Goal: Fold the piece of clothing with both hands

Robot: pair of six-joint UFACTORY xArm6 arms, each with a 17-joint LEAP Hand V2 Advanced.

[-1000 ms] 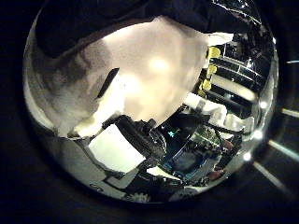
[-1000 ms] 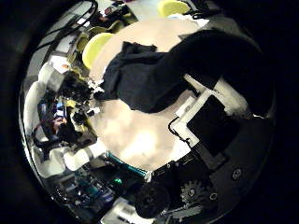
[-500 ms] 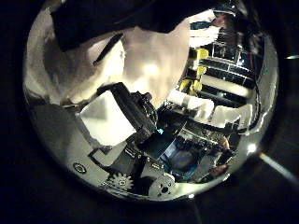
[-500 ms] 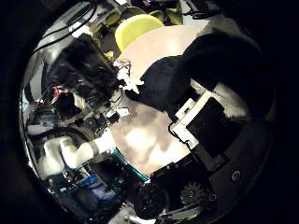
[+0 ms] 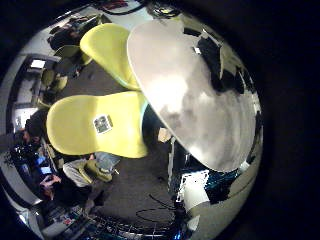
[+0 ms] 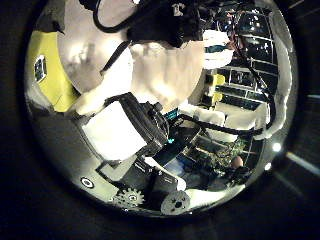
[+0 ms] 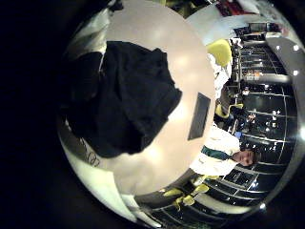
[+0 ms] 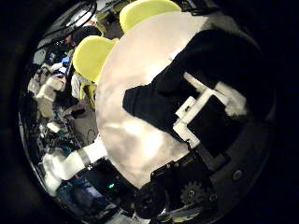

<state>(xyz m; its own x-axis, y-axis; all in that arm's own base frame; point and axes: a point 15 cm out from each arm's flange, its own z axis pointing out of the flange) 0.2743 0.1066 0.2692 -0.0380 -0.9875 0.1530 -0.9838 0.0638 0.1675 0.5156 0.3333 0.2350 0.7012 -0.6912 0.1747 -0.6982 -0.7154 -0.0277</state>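
A dark garment [image 7: 124, 95] lies bunched on the round pale table [image 7: 181, 57] and fills much of the right little finger side view. In the right thumb side view the garment [image 8: 149, 101] runs up under my right hand's fingers [image 8: 210, 117], which are curled on its edge. My left hand [image 6: 120, 125] shows relaxed fingers with nothing between them, off the cloth. The left thumb side view also shows another hand [image 6: 150, 20] over the table [image 6: 170, 70]. From the left little finger side the table [image 5: 190, 95] looks close.
A dark flat rectangle [image 7: 198, 114] lies on the table beside the garment. Yellow chairs [image 5: 95, 120] [image 8: 93, 51] stand at the table's edge. The other white arm [image 8: 70, 163] shows beyond the table.
Both palm views have swung. The dark cloth that filled the edge of the left thumb side view is gone from it. The right hand keeps the garment at its fingers.
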